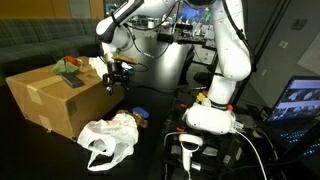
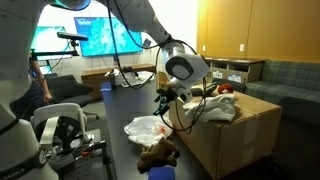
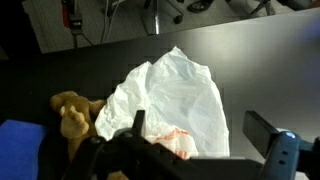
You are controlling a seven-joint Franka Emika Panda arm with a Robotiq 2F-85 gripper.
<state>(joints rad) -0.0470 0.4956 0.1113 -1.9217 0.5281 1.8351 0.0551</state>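
Observation:
My gripper (image 1: 118,80) hangs open and empty just off the edge of a cardboard box (image 1: 45,98), above the dark table. It also shows in an exterior view (image 2: 165,101). In the wrist view the two fingers (image 3: 200,135) stand wide apart over a crumpled white plastic bag (image 3: 175,90) with something red and white inside it. The bag lies on the table in both exterior views (image 1: 108,138) (image 2: 150,128). A brown plush toy (image 3: 72,112) lies beside the bag, not touched by the gripper.
The closed box (image 2: 240,135) has colourful items (image 1: 68,67) on top. A blue object (image 3: 20,142) lies by the plush toy (image 2: 160,153). Monitors (image 2: 100,35) and a sofa (image 1: 30,45) stand around the table.

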